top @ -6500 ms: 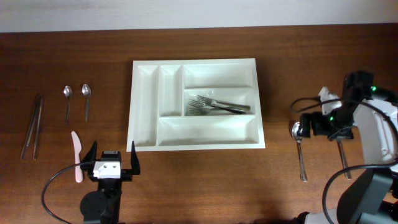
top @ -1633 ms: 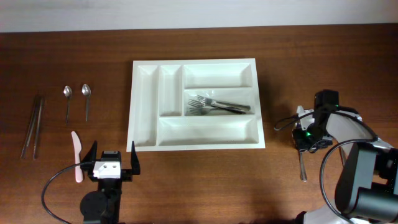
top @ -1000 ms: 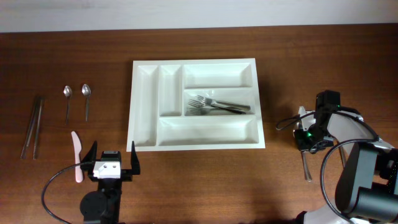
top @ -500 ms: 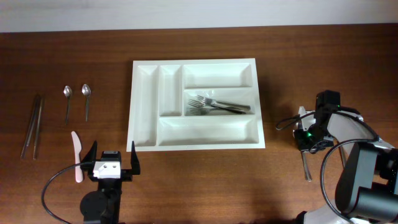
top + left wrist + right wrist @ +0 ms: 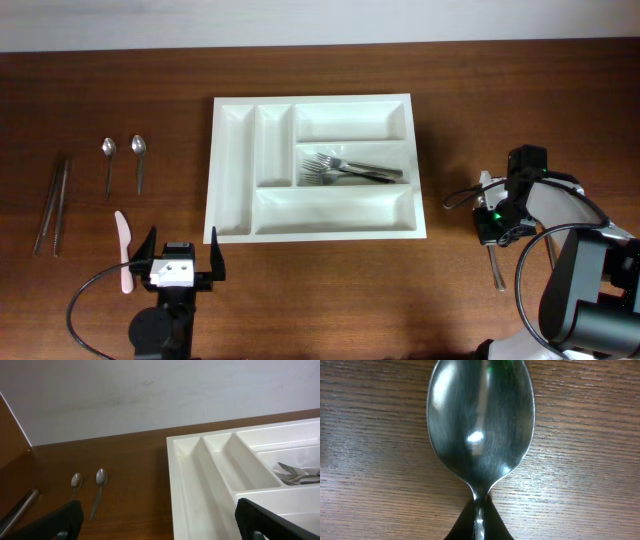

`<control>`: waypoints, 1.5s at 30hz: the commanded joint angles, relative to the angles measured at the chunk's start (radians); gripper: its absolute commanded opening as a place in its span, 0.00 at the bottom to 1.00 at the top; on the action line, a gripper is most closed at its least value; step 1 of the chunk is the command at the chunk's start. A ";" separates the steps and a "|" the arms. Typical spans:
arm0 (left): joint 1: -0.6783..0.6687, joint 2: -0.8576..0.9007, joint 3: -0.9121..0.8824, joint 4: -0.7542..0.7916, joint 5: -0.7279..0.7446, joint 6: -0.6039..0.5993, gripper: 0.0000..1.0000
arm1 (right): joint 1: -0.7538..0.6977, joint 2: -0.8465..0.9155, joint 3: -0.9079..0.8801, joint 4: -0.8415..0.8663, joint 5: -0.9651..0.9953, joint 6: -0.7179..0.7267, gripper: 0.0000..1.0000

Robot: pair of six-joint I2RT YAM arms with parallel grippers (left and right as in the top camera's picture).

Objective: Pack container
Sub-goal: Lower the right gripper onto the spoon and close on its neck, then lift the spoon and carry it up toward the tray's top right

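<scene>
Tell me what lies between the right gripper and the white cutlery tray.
Nothing but bare wooden table, as the overhead view shows. The right gripper, clamped on a spoon, sits right of the tray.

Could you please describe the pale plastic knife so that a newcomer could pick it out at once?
Start at the big white tray in the middle of the table and look to the loose cutlery on its left. Below the two small spoons, just beside the left gripper, lies the knife. It is the only pale pinkish piece; its neighbours are grey metal.
</scene>
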 commanded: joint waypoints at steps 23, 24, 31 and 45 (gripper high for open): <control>0.004 -0.008 -0.006 -0.001 -0.003 0.013 0.99 | 0.111 0.020 0.283 -0.125 0.031 -0.092 0.04; 0.004 -0.008 -0.006 -0.001 -0.003 0.013 0.99 | 0.118 0.020 0.315 -0.137 0.032 -0.101 0.04; 0.004 -0.008 -0.006 -0.001 -0.003 0.013 0.99 | 0.185 0.020 0.602 -0.179 0.031 -0.127 0.05; 0.004 -0.008 -0.006 -0.001 -0.003 0.013 0.99 | 0.364 0.023 0.814 -0.146 0.024 -0.074 0.09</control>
